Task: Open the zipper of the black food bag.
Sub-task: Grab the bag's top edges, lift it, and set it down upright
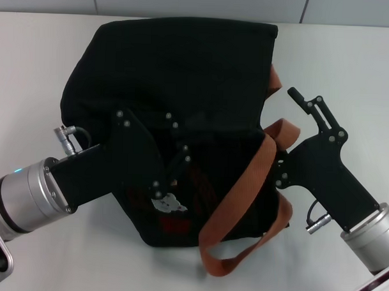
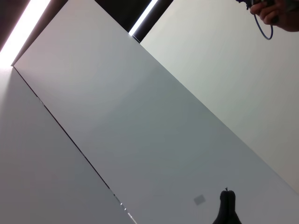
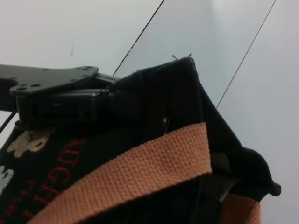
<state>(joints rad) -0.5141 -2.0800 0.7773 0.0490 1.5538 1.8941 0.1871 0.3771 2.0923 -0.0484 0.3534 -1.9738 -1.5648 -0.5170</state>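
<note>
The black food bag (image 1: 184, 75) lies on the white table, with its rust-brown handles (image 1: 244, 185) trailing towards me. My left gripper (image 1: 178, 138) rests on top of the bag's middle. Its fingers are drawn together on a fold of the black fabric, as the right wrist view shows for the left gripper (image 3: 105, 98). My right gripper (image 1: 281, 120) stands open at the bag's right side, one fingertip (image 1: 295, 93) free in the air and the other hidden by a handle. A thin silver piece (image 3: 165, 125), perhaps the zipper's pull, shows just above the handle (image 3: 140, 172). The zipper's track cannot be made out.
White table (image 1: 350, 68) surrounds the bag, with a wall seam along the far edge. The left wrist view looks up at ceiling panels (image 2: 140, 116), with a person's hand holding a cable (image 2: 275, 11) in one corner and a dark tip (image 2: 226, 210) at its edge.
</note>
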